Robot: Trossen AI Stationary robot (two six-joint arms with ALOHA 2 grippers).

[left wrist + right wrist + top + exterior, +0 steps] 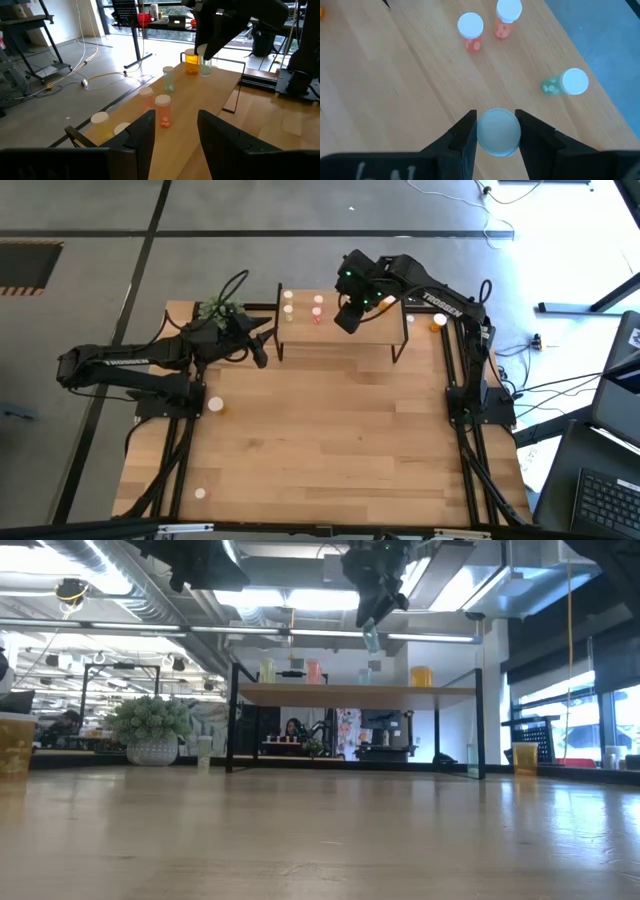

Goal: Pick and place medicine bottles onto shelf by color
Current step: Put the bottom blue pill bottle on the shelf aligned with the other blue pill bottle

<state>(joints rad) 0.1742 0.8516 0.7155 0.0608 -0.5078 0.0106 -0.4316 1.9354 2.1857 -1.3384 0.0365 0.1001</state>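
The shelf [355,691] stands at the table's far edge and bears yellow [267,670], pink [313,671], green [365,675] and orange [421,676] medicine bottles, all standing upright. My right gripper [495,119] hangs above the shelf's middle, shut on a green medicine bottle [372,638]. My left gripper [175,120] is level beside the shelf's left end [280,320], open, with nothing between its fingers. My right gripper pinches the green bottle's pale cap [496,131] between its two fingers, one on each side of the cap's rim. The fingers slant down from above. The bottle hangs below them, roughly upright and clear of the shelf top.
A green plant in a pot [218,310] sits behind my left arm. Loose bottles stand on the table: one near the left arm's base [215,405], one at the front left [201,493], an orange one right of the shelf [437,320]. The table's middle [330,430] is bare wood.
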